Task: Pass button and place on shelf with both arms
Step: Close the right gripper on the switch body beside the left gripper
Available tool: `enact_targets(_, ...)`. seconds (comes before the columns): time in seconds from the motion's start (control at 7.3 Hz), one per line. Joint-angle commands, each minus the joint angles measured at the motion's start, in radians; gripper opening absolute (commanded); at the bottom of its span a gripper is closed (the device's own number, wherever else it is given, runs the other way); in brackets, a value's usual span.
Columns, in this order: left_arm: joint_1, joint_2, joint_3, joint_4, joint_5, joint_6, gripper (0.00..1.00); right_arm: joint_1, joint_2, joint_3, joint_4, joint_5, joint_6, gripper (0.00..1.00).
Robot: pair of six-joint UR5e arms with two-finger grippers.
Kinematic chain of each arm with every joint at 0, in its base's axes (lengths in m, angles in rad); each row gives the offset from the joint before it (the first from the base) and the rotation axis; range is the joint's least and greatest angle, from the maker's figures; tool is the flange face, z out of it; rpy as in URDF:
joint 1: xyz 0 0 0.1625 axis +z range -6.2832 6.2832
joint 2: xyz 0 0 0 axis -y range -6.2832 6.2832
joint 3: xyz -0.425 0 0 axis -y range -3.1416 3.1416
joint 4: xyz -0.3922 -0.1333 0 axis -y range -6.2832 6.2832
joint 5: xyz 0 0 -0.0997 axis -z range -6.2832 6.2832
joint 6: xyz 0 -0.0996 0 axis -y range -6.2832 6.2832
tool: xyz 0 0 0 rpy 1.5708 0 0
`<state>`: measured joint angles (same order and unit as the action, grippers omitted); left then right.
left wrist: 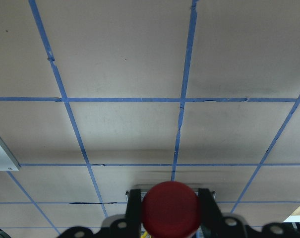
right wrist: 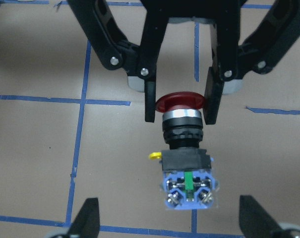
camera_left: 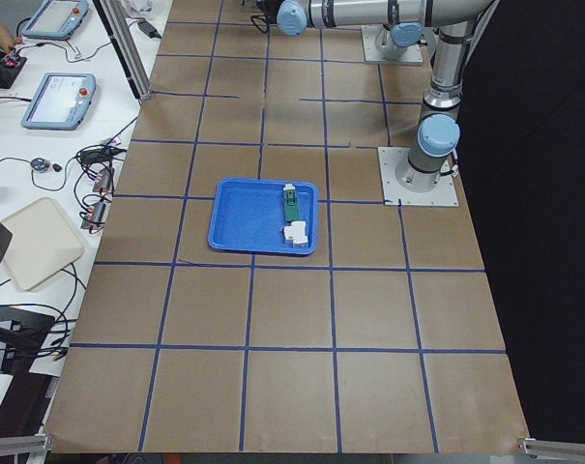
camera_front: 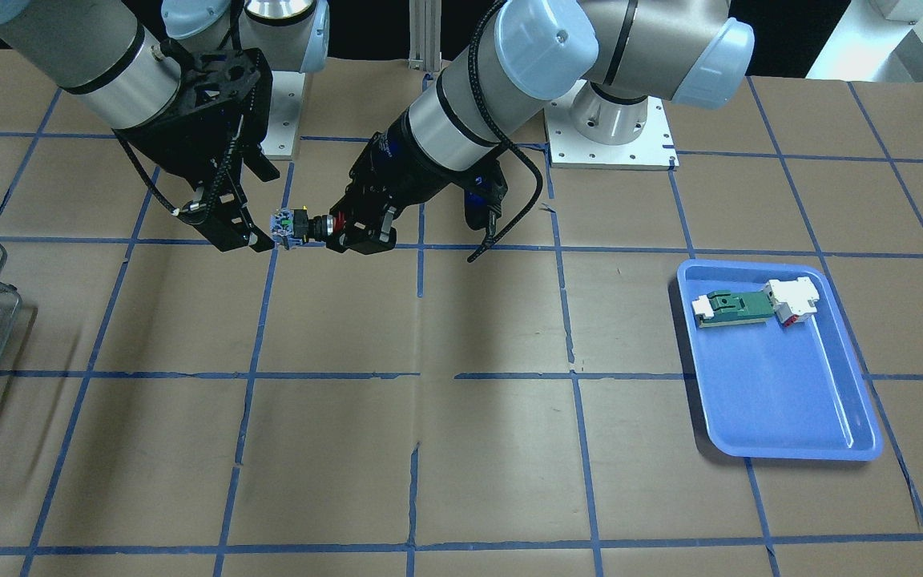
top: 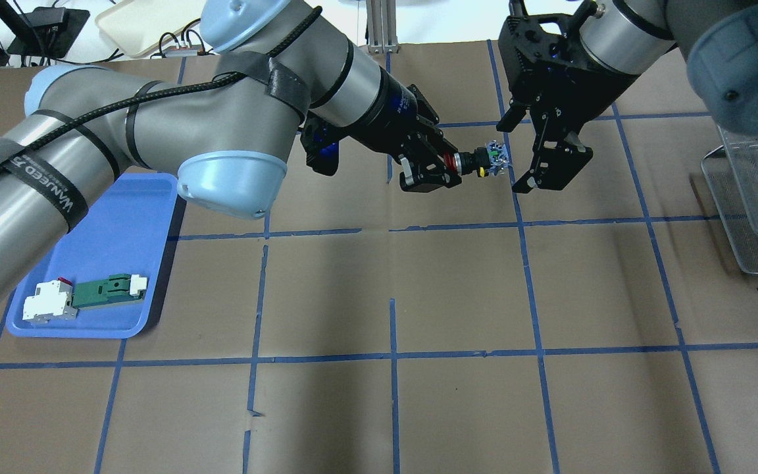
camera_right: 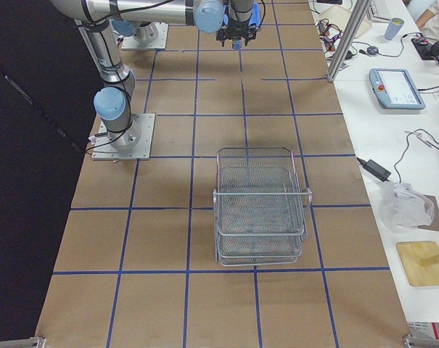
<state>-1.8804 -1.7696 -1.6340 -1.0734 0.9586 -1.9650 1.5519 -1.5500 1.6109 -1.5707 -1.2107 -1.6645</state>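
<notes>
The button (top: 483,162) hangs in the air over the far middle of the table. Its red head (right wrist: 180,102) is pinched between the fingers (right wrist: 150,101) of my left gripper (top: 443,170), which is shut on it. The blue-and-white block (right wrist: 189,187) points at my right gripper (top: 510,158), which is open. Its fingertips (right wrist: 89,218) stand wide apart on either side of the block and do not touch it. In the front view the button (camera_front: 300,227) sits between the left gripper (camera_front: 359,231) and the right gripper (camera_front: 265,210). The shelf (camera_right: 261,210) stands at the robot's right end of the table.
A blue tray (top: 116,230) on the robot's left holds a green-and-white flat part (top: 106,290) and a white block with a red tip (top: 47,304). The shelf's edge also shows in the overhead view (top: 754,191). The brown table carries blue tape lines.
</notes>
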Motion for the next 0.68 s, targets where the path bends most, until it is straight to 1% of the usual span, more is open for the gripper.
enact_targets(0.0,-0.003,0.004,0.002,0.000,0.000,-0.006,0.00,0.001,0.011,0.012,-0.005,0.003,0.003,1.00)
enact_targets(0.14,-0.005,0.002,0.014,-0.002,-0.001,-0.020,0.00,0.001,0.011,0.014,-0.005,0.006,0.003,1.00)
enact_targets(0.27,-0.006,0.001,0.023,-0.003,-0.001,-0.026,0.00,0.001,0.014,0.014,-0.006,0.061,0.003,1.00)
enact_targets(0.55,-0.008,0.002,0.023,-0.005,0.000,-0.028,0.00,0.002,0.015,0.014,-0.012,0.071,0.003,1.00)
